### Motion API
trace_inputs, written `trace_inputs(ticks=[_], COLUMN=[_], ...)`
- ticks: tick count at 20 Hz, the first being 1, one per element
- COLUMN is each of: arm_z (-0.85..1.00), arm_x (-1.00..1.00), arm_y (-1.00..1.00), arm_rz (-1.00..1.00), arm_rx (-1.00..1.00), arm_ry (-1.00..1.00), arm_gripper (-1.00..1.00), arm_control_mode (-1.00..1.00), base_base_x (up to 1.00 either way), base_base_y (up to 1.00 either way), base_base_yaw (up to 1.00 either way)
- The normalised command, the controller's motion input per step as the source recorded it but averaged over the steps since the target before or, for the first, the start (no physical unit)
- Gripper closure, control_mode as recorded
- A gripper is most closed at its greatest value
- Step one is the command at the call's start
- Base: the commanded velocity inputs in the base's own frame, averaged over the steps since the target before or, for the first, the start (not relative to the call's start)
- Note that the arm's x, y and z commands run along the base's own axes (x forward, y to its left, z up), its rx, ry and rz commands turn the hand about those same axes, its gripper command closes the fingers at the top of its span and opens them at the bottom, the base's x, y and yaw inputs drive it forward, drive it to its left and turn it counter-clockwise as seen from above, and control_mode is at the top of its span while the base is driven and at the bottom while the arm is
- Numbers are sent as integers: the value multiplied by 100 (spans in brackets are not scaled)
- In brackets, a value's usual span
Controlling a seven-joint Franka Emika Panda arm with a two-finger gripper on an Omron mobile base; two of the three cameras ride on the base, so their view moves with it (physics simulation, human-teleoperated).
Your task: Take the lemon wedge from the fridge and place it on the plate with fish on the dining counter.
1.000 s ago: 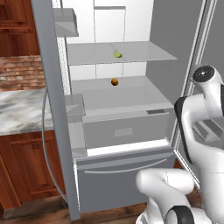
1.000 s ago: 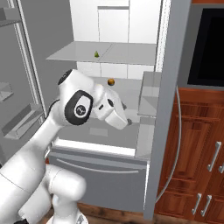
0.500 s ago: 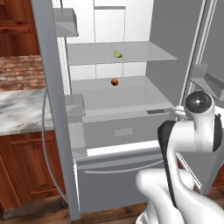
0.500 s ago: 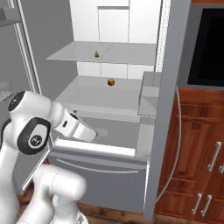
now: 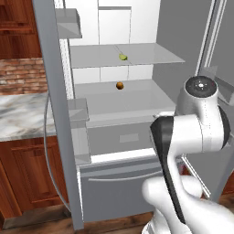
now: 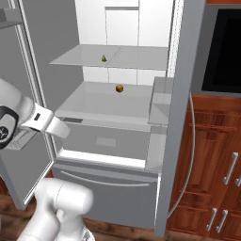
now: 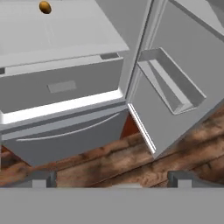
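The tall grey fridge (image 5: 55, 114) looks like matt brushed metal outside, with smooth white plastic walls and matt grey shelves inside. The red-brown wooden cabinets (image 6: 212, 164) are glossy. The veined marble countertop (image 5: 20, 114) is polished, above it rough red brick wall (image 5: 20, 75).

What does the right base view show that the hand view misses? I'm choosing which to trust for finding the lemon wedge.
Right base view alone: the lemon wedge on the upper shelf, and a dark oven window beside the fridge. Closer up in the hand view: the wooden floor and the open gripper. Both: the orange ball and a door bin.
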Motion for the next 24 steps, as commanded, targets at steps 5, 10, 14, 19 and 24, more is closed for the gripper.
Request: trace_inputs(ticks=[5, 10, 14, 19, 24], arm_z=[-17, 30, 49, 70, 19], arm_x=[-100, -45, -22, 14, 10], arm_y=[54, -1, -22, -24, -2], arm_rz=[22, 4, 0, 0, 0], arm_rx=[4, 22, 13, 10, 3], arm_ry=[-1, -7, -21, 0, 8], arm_gripper=[-100, -100, -100, -100, -100], arm_control_mode=[-100, -100, -100, -100, -100], base_base_x=[0, 0, 0, 0, 0], base_base_y=[0, 0, 0, 0, 0], base_base_yaw=[0, 0, 0, 0, 0])
